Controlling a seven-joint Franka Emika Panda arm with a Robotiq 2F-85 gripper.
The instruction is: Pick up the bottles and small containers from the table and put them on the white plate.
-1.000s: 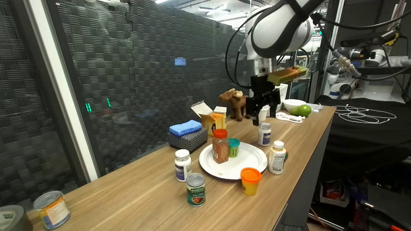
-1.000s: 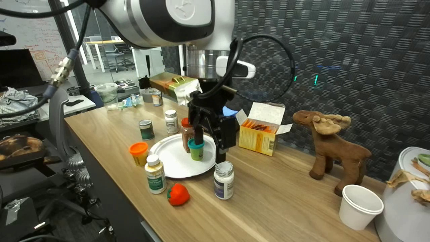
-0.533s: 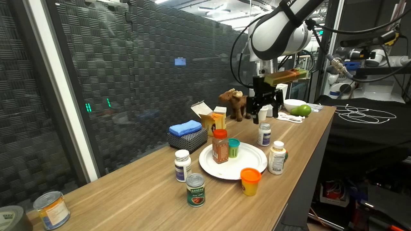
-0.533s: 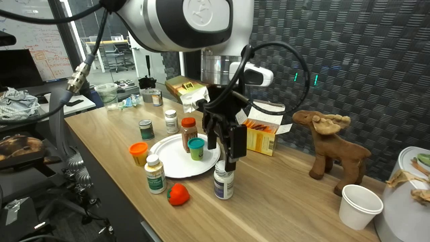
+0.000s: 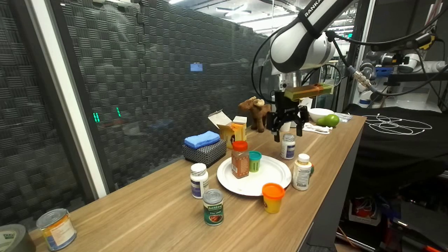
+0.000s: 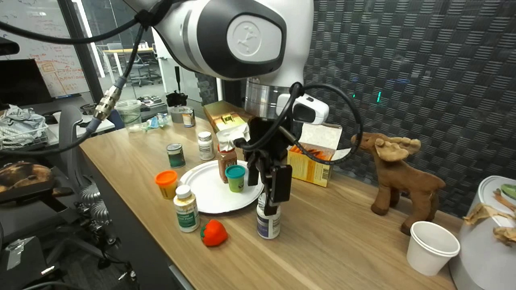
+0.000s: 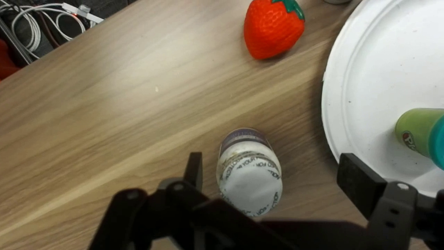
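Observation:
The white plate (image 5: 274, 169) holds a red-capped spice jar (image 5: 240, 162) and a green tub with a teal lid (image 5: 254, 162). My gripper (image 7: 274, 173) is open and empty above a white pill bottle (image 7: 251, 185) standing upright beside the plate. In the wrist view this bottle shows between the fingers, nearer the left one. In an exterior view a finger hides part of its cap (image 6: 268, 225). Around the plate stand a white-capped bottle with a green label (image 6: 187, 211), an orange-lidded yellow tub (image 5: 272, 201), a green can (image 5: 213, 210) and another white bottle (image 5: 199, 183).
A red strawberry (image 7: 272, 29) lies near the green-labelled bottle. A yellow box (image 6: 310, 167), a toy moose (image 6: 403, 177) and a dark box with a blue cloth (image 5: 202, 139) stand along the wall side. White cups (image 6: 431, 249) and another can (image 5: 57, 231) are farther away.
My gripper has come down a little toward the nearby white pill bottle. Its fingers stay open. The objects on the table have not moved.

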